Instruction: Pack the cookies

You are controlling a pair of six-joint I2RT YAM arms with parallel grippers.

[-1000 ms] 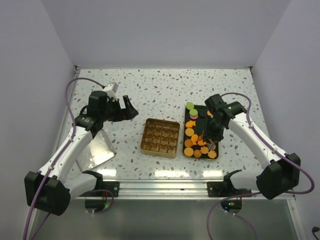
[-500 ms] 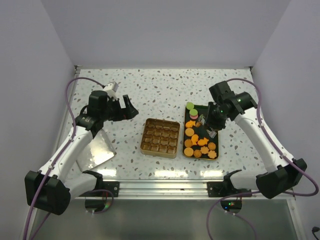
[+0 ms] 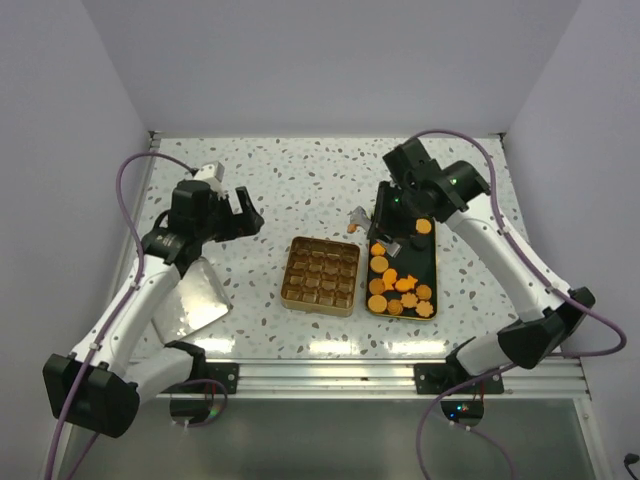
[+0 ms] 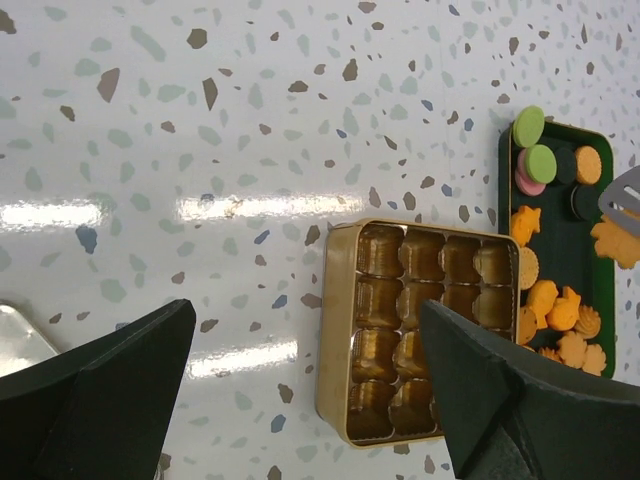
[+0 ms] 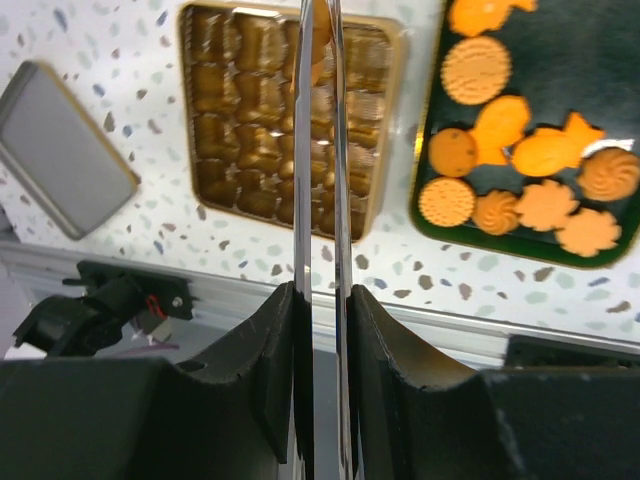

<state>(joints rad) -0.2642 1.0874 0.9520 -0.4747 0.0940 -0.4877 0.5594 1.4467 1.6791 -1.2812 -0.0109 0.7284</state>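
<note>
Several orange-tan cookies (image 3: 399, 286) lie in a dark green tray (image 3: 431, 262) right of centre; they also show in the right wrist view (image 5: 476, 70). A gold tin (image 3: 321, 275) with empty cells stands to the tray's left. My right gripper (image 3: 362, 224) hangs above the gap between tin and tray. Its thin metal blades are shut on one cookie (image 5: 320, 38), seen over the tin (image 5: 240, 110) in the wrist view. My left gripper (image 3: 241, 214) is open and empty, left of the tin and above the table; the tin's near corner (image 4: 345, 400) only appears between its fingers (image 4: 120, 370) in the left wrist view.
A silver lid (image 3: 196, 296) lies flat at the front left, also in the right wrist view (image 5: 62, 150). Green and pink round sweets (image 4: 534, 150) sit at the tray's far end. White walls enclose the table on three sides; a metal rail (image 3: 320, 372) runs along the front.
My right gripper rose off the tray and swung left and back, carrying a cookie towards the tin. The left arm shifted slightly left.
</note>
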